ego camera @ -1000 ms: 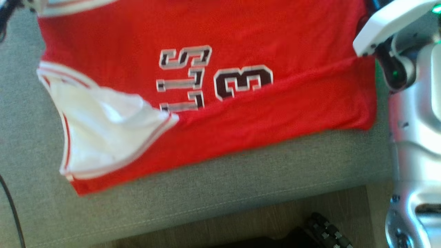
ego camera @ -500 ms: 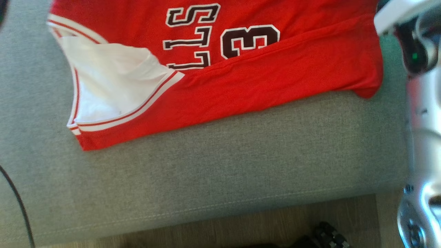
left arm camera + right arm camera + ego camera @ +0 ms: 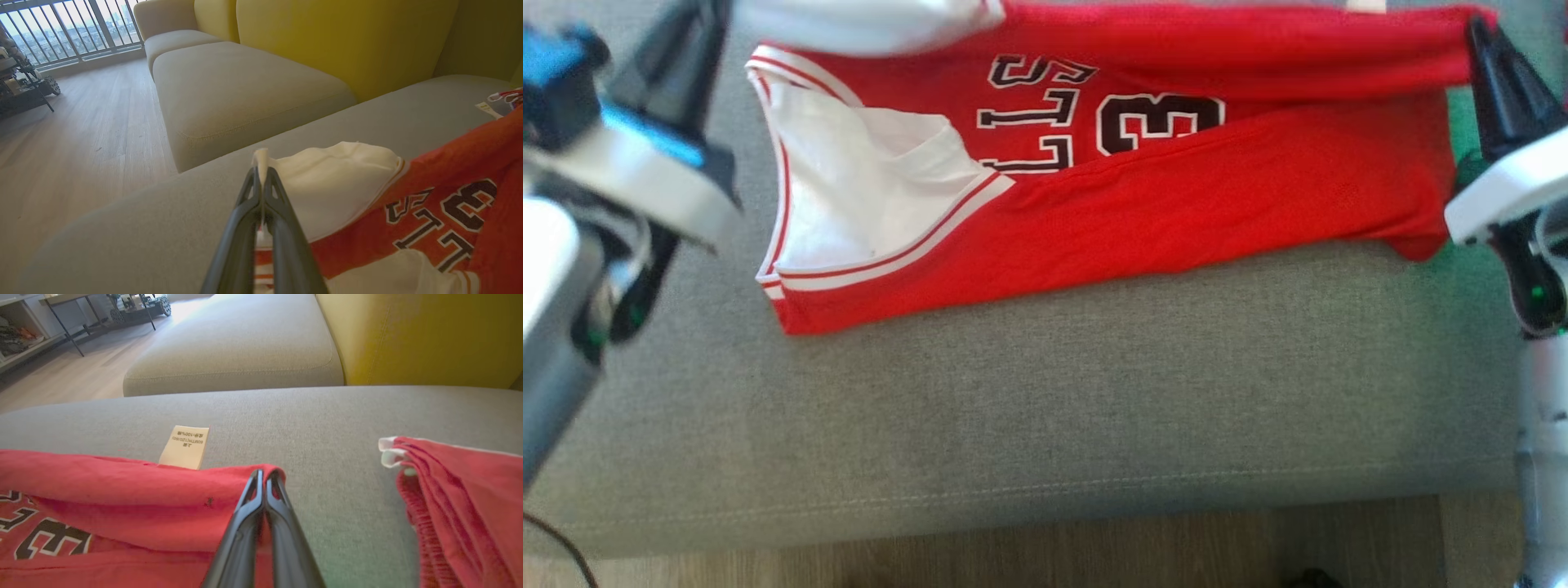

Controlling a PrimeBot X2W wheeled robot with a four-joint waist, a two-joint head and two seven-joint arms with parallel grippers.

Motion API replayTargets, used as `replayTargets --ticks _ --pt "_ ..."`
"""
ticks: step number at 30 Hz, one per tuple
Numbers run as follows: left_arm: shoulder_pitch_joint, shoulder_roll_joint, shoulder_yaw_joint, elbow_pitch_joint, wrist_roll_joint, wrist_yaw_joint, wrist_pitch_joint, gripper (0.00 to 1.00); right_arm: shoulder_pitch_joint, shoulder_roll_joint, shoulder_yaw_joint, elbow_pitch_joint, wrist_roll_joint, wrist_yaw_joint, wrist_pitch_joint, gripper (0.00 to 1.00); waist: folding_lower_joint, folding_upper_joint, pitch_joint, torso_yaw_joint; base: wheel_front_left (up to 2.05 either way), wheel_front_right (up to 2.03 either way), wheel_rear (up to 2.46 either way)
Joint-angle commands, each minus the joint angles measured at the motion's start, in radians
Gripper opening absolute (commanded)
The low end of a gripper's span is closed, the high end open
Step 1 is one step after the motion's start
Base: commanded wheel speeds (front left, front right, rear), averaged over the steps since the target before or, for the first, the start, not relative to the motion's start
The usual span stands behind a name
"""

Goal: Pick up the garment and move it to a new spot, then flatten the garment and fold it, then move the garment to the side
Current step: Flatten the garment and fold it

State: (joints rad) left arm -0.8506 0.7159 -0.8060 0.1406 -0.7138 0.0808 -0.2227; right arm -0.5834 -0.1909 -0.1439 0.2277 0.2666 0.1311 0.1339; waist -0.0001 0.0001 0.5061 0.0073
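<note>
garment, lettering partly under its folds, top edge out of view

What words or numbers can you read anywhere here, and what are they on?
"LLS": black letters on the red jersey, the rest hidden under a fold.
"3": big black number beside them, same jersey.
White tag at the jersey's edge: print too small to read surely.
</note>
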Motion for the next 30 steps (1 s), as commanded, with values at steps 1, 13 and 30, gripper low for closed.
replayTargets --ticks 1,13,30 --pt "-0.006 0.067 0.049 -0.057 -0.01 0.021 0.008 0.0 0.019 -0.012 0.002 -0.046 0.008 0.0 0.012 0.0 0.0001 -0.0001 0.0 0.007 0.0 0.0 0.0" --pt "0.236 0.132 0.0 -0.281 -0.112 0.128 0.113 0.0 0.089 -0.002 -0.017 -0.057 -0.027 0.0 0.071 0.35 0.0001 -0.0001 0.001 0.024 0.0 0.0 0.0" --pt "0.448 0.005 0.027 -0.24 -0.112 0.32 -0.025 1.0 0.266 0.112 -0.041 -0.108 0.014 0.0 0.04 1.0 0.0001 -0.0001 -0.151 -0.007 0.0 0.0 0.0"
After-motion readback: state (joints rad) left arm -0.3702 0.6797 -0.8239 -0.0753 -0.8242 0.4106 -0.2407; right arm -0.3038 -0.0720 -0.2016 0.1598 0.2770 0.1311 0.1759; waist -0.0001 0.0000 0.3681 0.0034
